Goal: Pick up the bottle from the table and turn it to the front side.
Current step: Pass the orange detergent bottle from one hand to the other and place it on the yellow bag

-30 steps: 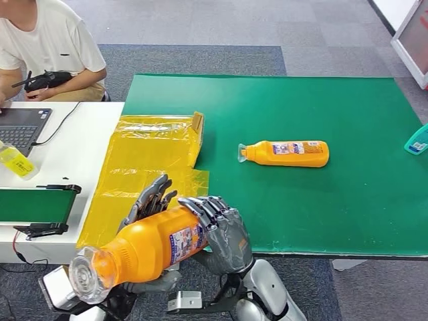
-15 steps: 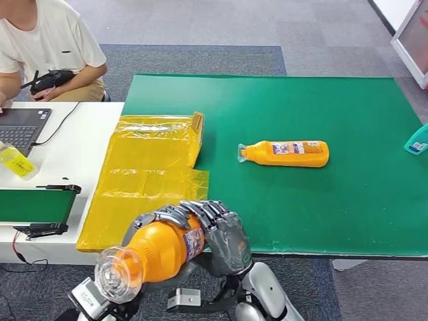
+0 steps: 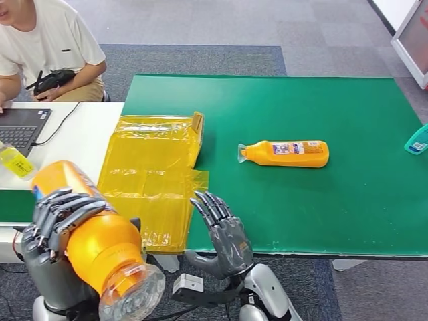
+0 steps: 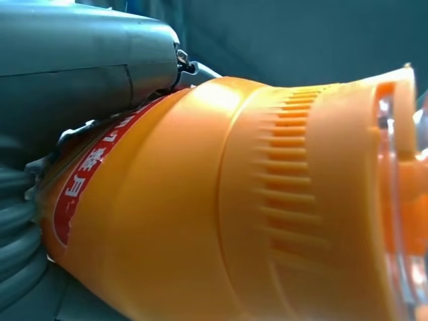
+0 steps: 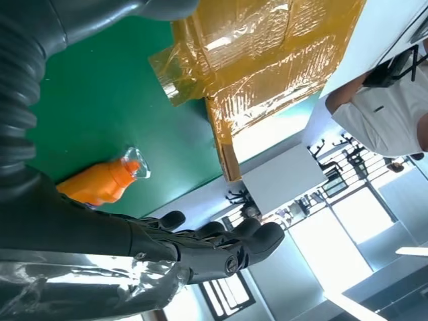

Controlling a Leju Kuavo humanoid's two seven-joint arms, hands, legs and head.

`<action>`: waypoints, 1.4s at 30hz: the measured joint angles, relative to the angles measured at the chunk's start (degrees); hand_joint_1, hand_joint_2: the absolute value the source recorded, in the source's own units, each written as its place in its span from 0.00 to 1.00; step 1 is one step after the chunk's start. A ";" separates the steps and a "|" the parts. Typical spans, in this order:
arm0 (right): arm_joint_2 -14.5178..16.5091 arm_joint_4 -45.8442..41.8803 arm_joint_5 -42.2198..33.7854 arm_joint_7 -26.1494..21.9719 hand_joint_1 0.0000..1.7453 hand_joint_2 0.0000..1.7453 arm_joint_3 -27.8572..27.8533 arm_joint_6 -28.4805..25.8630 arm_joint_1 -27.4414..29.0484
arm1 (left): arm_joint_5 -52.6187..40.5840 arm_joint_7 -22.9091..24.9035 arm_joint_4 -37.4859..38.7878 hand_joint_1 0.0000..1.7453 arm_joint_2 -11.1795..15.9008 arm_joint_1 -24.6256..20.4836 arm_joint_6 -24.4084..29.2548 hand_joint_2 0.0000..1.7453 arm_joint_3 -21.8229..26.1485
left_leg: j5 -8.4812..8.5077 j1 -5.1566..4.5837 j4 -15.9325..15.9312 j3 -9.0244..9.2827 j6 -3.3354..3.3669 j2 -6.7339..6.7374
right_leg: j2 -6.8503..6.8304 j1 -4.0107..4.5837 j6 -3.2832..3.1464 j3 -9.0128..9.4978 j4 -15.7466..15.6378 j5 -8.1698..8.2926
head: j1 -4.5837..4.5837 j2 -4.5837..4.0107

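left hand [image 3: 53, 224] grips orange bottle [image 3: 95, 244], fingers wrapped over its body, clear cap toward camera, off the table's near edge | right hand [image 3: 225, 234] released, fingers spread, just beside it | second bottle [image 3: 285, 153] lies on green table [image 3: 353, 200]

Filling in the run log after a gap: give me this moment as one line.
left hand: grips orange bottle, cap toward camera | right hand: open, holds nothing | second bottle: lying on green table
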 joint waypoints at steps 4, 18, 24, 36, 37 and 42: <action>0.43 -1.08 -1.43 -1.39 0.00 1.00 -1.59 0.71 0.89 | -16.32 6.27 -2.72 1.00 -0.70 0.22 1.77 1.00 1.87 | 0.00 0.00 0.00 0.00 0.01 0.00 | -0.01 -0.02 0.00 0.00 0.00 0.00 | 0.01 0.00; 0.99 -4.59 -6.12 -6.08 0.00 1.00 -3.80 4.86 -1.46 | -22.02 30.06 16.21 1.00 10.75 -22.99 -21.85 1.00 8.14 | 0.46 0.03 0.00 -0.13 -0.18 -0.03 | -0.04 0.06 -0.18 -0.21 0.03 0.43 | -0.01 0.00; 1.28 -5.11 -6.15 -7.01 0.00 1.00 -3.89 5.74 -2.11 | -21.99 25.61 30.40 1.00 12.05 -32.13 -26.11 1.00 6.62 | 0.51 0.01 0.01 -0.19 -0.17 0.14 | 0.17 0.02 -0.14 -0.33 0.02 0.61 | 0.01 0.00; 1.30 -6.95 -6.94 -7.38 0.00 1.00 -3.90 6.15 -3.90 | -21.72 21.32 55.12 1.00 5.26 -45.02 -30.94 1.00 7.73 | 0.52 0.01 0.02 -0.34 -0.15 0.12 | 0.16 0.02 -0.11 -0.45 0.02 0.63 | 0.01 0.00; 1.29 -7.28 -6.95 -7.49 0.00 1.00 -3.90 6.16 -3.94 | -21.61 21.43 57.45 1.00 4.61 -45.91 -31.17 1.00 7.83 | 0.52 0.01 0.02 -0.35 -0.15 0.12 | 0.16 0.02 -0.11 -0.46 0.02 0.63 | 0.01 0.00; 1.14 -9.30 -6.95 -7.99 0.00 1.00 -4.26 6.09 -3.61 | -18.88 21.58 69.77 1.00 2.82 -48.26 -30.16 1.00 9.91 | 0.52 0.01 0.02 -0.36 -0.16 0.15 | 0.20 0.03 -0.12 -0.51 0.02 0.63 | -0.01 0.00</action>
